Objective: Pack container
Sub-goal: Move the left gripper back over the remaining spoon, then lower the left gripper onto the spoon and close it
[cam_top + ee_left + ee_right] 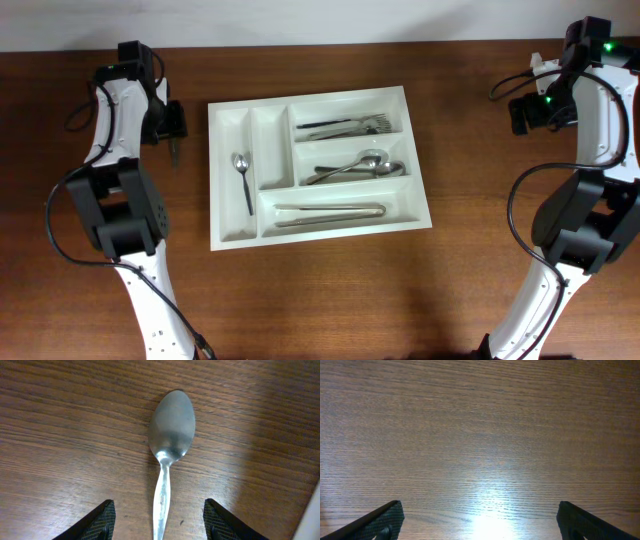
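The tray (pixel 270 145) sits at the middle of the table (pixel 320 290) (cutlery (pixel 350 165) in four compartments). The left gripper (pixel 157 520) is half open astride a spoon (pixel 170 430) lying on the wood, holding nothing. The right gripper (pixel 480 520) gapes wide, empty.

white arm links (pixel 112 115) with black joints (pixel 122 208), looping black cables (pixel 50 205) and small green lights (pixel 607 47).

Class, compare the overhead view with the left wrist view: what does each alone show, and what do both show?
Overhead only: the white tray's forks, spoons and tongs, and the right arm. Left wrist only: a clear view of a spoon lying on the wooden table between the open jaws. Both: the left gripper, that table and the tray's edge.
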